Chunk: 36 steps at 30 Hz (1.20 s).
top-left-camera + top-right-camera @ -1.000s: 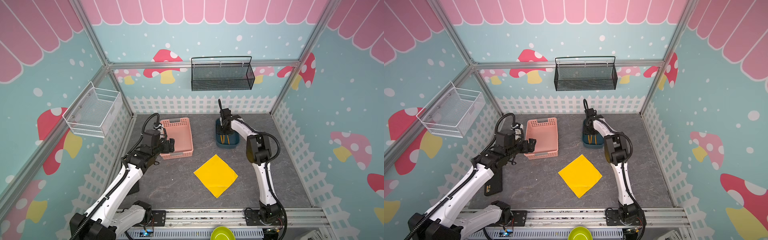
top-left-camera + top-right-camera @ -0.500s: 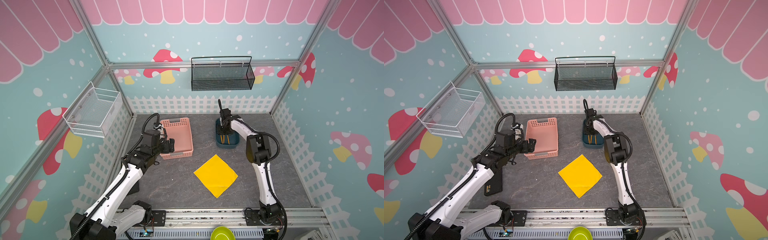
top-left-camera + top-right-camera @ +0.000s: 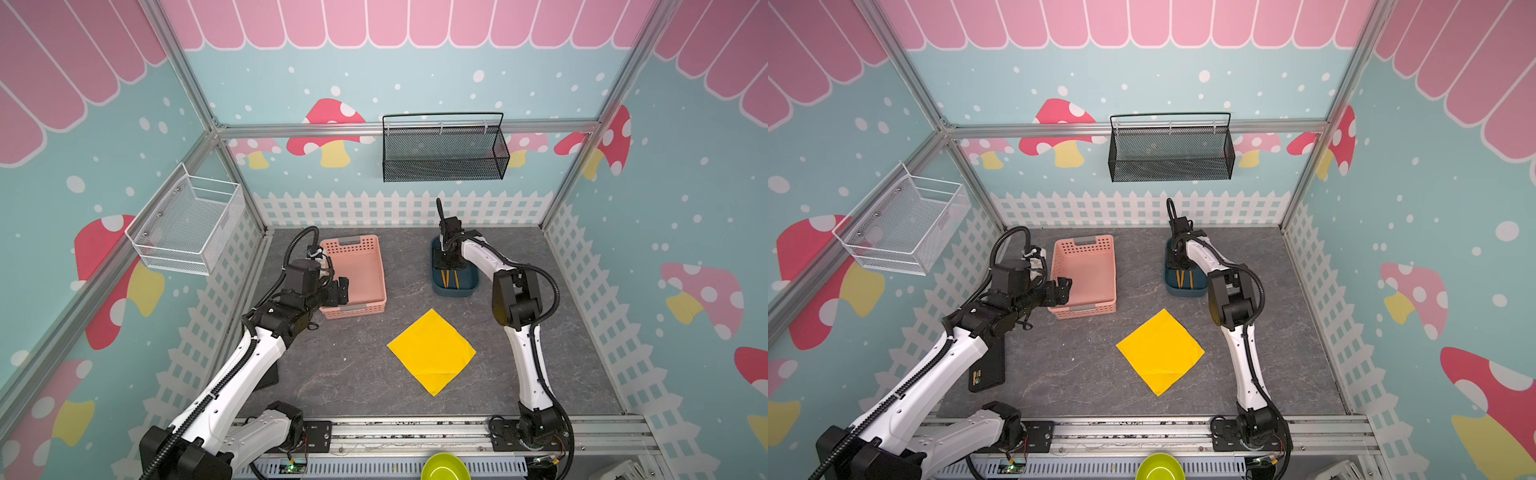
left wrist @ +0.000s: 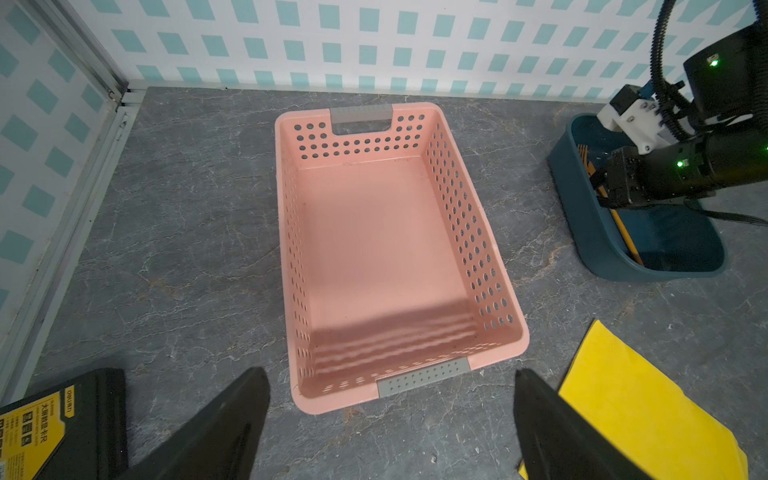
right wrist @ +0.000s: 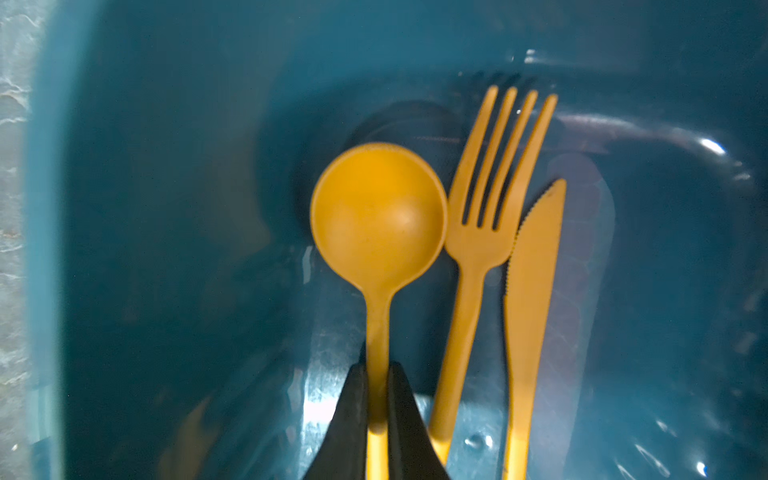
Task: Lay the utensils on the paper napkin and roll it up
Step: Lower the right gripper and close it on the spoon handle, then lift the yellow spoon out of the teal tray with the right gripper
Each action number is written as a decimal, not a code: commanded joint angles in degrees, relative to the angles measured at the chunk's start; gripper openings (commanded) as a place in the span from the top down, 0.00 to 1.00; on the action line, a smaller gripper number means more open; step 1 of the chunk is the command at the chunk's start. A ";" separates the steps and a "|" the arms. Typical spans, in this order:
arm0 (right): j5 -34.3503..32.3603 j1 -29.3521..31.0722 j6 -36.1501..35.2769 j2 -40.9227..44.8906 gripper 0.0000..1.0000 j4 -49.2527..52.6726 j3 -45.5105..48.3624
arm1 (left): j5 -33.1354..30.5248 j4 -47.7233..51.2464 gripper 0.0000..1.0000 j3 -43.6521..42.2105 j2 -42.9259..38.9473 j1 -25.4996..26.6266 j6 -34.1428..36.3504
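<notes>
The utensils lie side by side in a dark teal tub (image 3: 454, 286): a round-bowled orange spoon (image 5: 378, 216), a fork (image 5: 486, 216) and a knife (image 5: 532, 282). My right gripper (image 5: 377, 370) reaches down into the tub and is shut on the spoon's handle. In both top views the orange handles (image 3: 1183, 277) show below that gripper (image 3: 448, 262). The yellow paper napkin (image 3: 431, 351) (image 3: 1160, 351) lies flat on the grey table, turned like a diamond, with nothing on it. My left gripper (image 4: 390, 419) (image 3: 340, 290) hovers open at the near end of the pink basket (image 4: 386, 249).
The pink slotted basket (image 3: 357, 274) is empty. A black box (image 3: 986, 372) lies by the left wall. A black mesh rack (image 3: 444, 151) and a white wire basket (image 3: 187, 226) hang on the walls. A green bowl (image 3: 444, 467) sits at the front edge.
The right gripper's fingers have closed on the spoon's handle inside the tub. Both arms stay where they were, and the napkin has not moved.
</notes>
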<state>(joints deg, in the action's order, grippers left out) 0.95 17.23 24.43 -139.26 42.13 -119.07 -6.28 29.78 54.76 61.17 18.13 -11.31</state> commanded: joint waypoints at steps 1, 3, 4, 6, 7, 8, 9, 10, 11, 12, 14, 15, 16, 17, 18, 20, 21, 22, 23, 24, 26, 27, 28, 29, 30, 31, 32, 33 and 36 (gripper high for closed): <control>-0.15 -0.23 -0.26 -0.97 0.91 2.59 -2.28 | -0.74 0.27 0.06 -0.34 -0.90 -0.05 0.85; -0.07 -0.27 -0.08 -0.73 0.92 3.17 -3.20 | -0.74 0.32 0.07 -0.34 -1.03 -0.01 0.78; 0.02 -0.27 -0.08 -0.57 0.92 3.30 -3.55 | -0.70 0.32 0.06 -0.27 -1.00 0.02 0.76; -0.02 -0.28 0.03 0.02 0.93 3.59 -4.01 | -0.52 0.28 0.07 -0.27 -1.04 -0.01 0.76; -0.06 -0.27 0.10 0.48 0.93 3.62 -4.02 | -0.56 0.32 0.06 -0.27 -0.98 -0.02 0.76; -0.16 -0.32 0.23 0.91 0.93 3.68 -4.06 | -0.48 0.28 0.06 -0.27 -1.05 -0.02 0.70; -0.20 -0.27 0.27 1.38 0.93 3.72 -4.02 | -0.42 0.29 0.07 -0.27 -1.05 -0.03 0.68; -0.17 -0.27 0.36 1.89 0.93 3.72 -3.98 | -0.38 0.28 0.07 -0.27 -1.00 0.00 0.68; -0.17 -0.27 0.36 2.31 0.93 3.84 -4.03 | -0.38 0.28 0.06 -0.27 -0.97 -0.07 0.68; -0.24 -0.27 0.45 2.79 0.93 3.98 -4.04 | -0.35 0.28 0.07 -0.27 -1.00 0.00 0.63; -0.29 -0.27 0.54 3.73 0.93 4.27 -4.03 | -0.22 0.28 0.06 -0.27 -1.13 0.00 0.59; -0.40 -0.25 0.56 4.08 0.93 4.41 -4.07 | -0.14 0.28 0.07 -0.29 -1.09 -0.02 0.59; -0.42 -0.30 0.62 4.43 0.93 4.66 -4.07 | -0.09 0.28 0.06 -0.27 -1.08 -0.01 0.56; -0.42 -0.27 0.67 4.79 0.93 4.77 -4.01 | -0.01 0.32 0.06 -0.27 -1.07 -0.05 0.46; -0.38 -0.27 0.71 5.15 0.93 4.99 -4.03 | 0.04 0.29 0.06 -0.27 -1.12 -0.02 0.50; -0.30 -0.27 0.89 5.96 0.93 5.33 -3.95 | 0.13 0.28 0.07 -0.28 -1.20 -0.02 0.50; -0.25 -0.27 1.02 6.29 0.93 5.54 -3.87 | 0.05 0.28 0.07 -0.27 -1.21 -0.05 0.50; -0.23 -0.27 1.11 6.73 0.93 5.62 -3.65 | 0.05 0.28 0.06 -0.27 -1.23 -0.04 0.50; -0.17 -0.25 1.23 7.20 0.93 5.64 -3.36 | 0.09 0.28 0.07 -0.27 -1.23 -0.03 0.50; -0.05 -0.24 1.32 7.75 0.93 5.67 -2.91 | 0.09 0.28 0.06 -0.34 -1.38 -0.02 0.50; 0.09 -0.18 1.42 8.84 0.93 5.66 -2.05 | 0.05 0.29 0.06 -0.27 -1.44 -0.10 0.50; 0.03 -0.11 1.53 9.44 0.93 5.62 -1.56 | 0.13 0.28 0.06 -0.35 -1.46 -0.03 0.50; 0.10 -0.10 1.55 10.13 0.93 5.68 -1.04 | 0.05 0.28 0.06 -0.36 -1.48 -0.02 0.52; 0.10 -0.13 1.60 10.78 0.93 5.57 -0.39 | 0.13 0.29 0.06 -0.36 -1.42 -0.02 0.49; 0.07 -0.03 1.63 11.64 0.93 5.50 0.38 | 0.07 0.28 0.06 -0.34 -1.50 -0.02 0.42; 0.07 -0.01 1.75 12.56 0.93 5.36 1.34 | 0.10 0.32 0.07 -0.34 -1.49 -0.04 0.41; 0.12 0.04 1.81 13.38 0.93 5.12 2.18 | 0.21 0.28 0.07 -0.30 -1.55 -0.01 0.42; 0.38 0.08 1.92 14.34 0.93 4.87 3.32 | 0.11 0.30 0.06 -0.28 -1.56 -0.02 0.49; 0.80 0.32 2.27 17.64 0.93 3.86 7.21 | 0.11 0.28 0.07 -0.36 -1.49 -0.02 0.50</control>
<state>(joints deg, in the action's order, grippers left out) 1.13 17.30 26.02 -125.05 45.87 -114.48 -6.24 29.78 54.76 60.47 18.13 -11.33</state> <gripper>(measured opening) 0.089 0.935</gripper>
